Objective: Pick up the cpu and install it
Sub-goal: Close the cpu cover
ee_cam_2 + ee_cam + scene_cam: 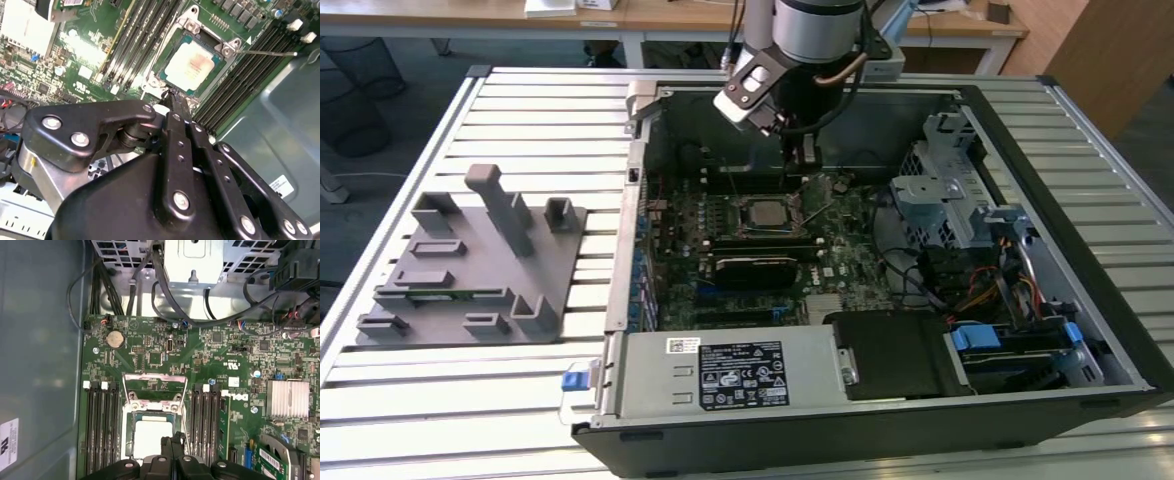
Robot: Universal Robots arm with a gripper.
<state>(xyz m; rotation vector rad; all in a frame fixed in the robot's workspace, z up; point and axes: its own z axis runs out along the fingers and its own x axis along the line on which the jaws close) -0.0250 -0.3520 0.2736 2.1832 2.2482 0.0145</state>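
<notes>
Hanging close over the cpu (pixel 194 64) seated in its socket (pixel 227 48), the end effector (pixel 176 100) is clenched, fingertips together, grasping nothing.

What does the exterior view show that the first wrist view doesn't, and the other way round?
Exterior view: the grey plastic fixture on the slatted table, beside the computer case. First wrist view: a round coin battery and a ribbed silver heatsink. Both: the cpu lying in its socket, with the end effector close to it.

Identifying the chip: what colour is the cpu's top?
The cpu is silvery white with a faint pinkish centre, clearest in the second wrist view.
</notes>
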